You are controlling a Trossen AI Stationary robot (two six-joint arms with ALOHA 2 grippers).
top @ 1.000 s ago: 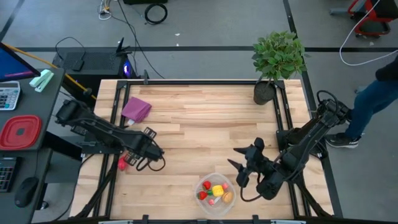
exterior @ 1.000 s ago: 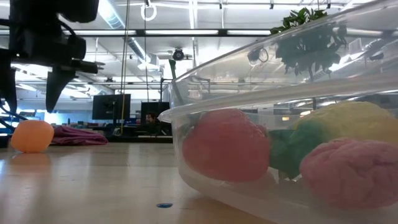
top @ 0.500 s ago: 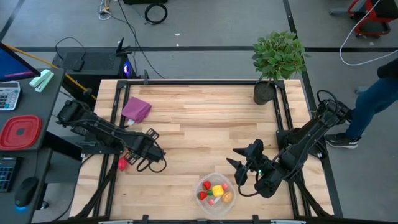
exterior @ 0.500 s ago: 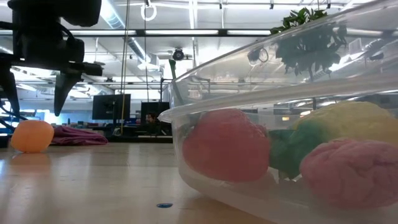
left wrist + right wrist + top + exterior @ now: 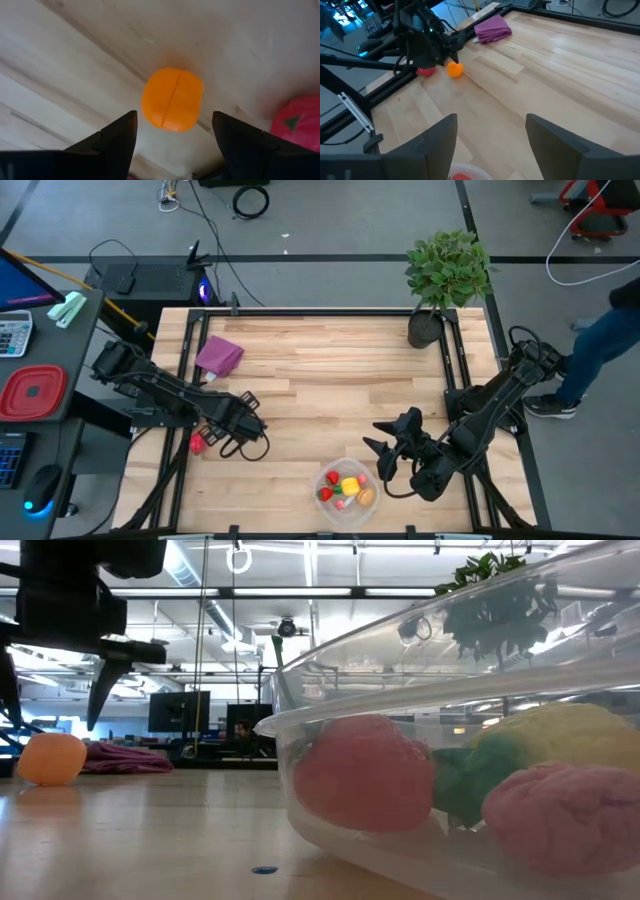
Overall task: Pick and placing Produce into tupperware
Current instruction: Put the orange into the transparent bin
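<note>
Robotics lab: open hall, monitors [image 5: 180, 710], floor cables [image 5: 250, 200]

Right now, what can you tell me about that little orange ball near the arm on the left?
The orange piece is a small rounded toy fruit, smooth and matte like plastic, with a straight seam across its middle. It rests on the bare wooden table, loose. The left gripper hangs just above it, fingers spread wide to either side without touching. A red piece lies close beside it.

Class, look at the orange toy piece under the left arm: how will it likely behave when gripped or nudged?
The orange piece looks rounded, so a nudge would probably roll it across the table. Its surface appears smooth, so the left gripper, jaws open, might slip unless centred. A centre seam suggests a light, rigid toy.
</note>
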